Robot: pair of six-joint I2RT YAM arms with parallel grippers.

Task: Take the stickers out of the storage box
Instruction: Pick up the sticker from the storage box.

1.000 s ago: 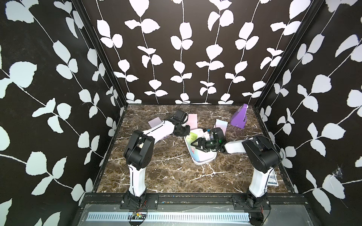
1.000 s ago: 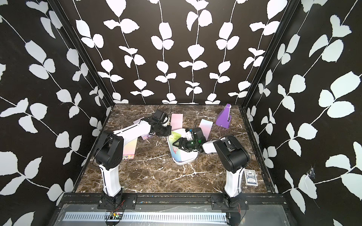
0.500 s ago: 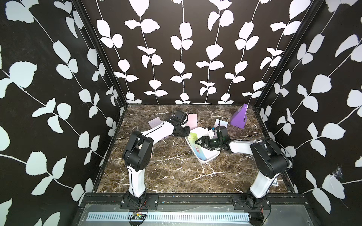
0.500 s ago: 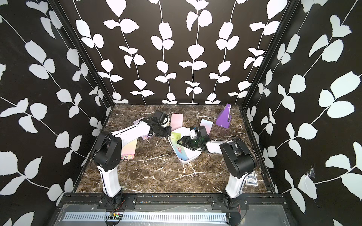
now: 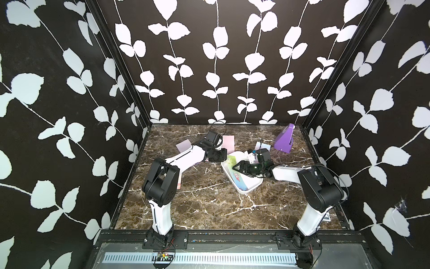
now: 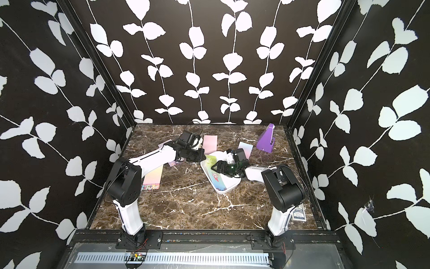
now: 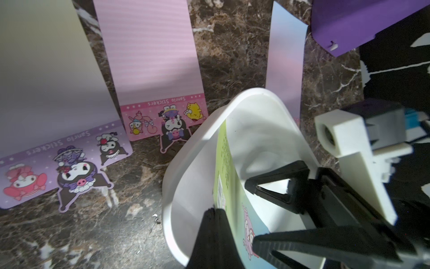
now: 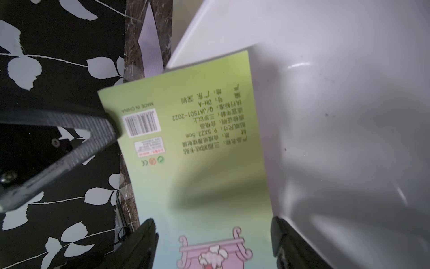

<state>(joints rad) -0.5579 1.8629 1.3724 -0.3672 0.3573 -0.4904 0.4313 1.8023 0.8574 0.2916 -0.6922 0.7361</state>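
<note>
Hovering my right jaws spread either side of the green-to-blue sticker sheet (image 8: 197,151), I risk creasing it or dragging the light storage box (image 7: 256,116) across the worktop (image 5: 209,198) if I close askew. The sheet lies in the box, green end over the rim. My left jaws are pressed together at the sheet's edge; whether they pinch it is unclear. Any sheets beneath are hidden.
</note>
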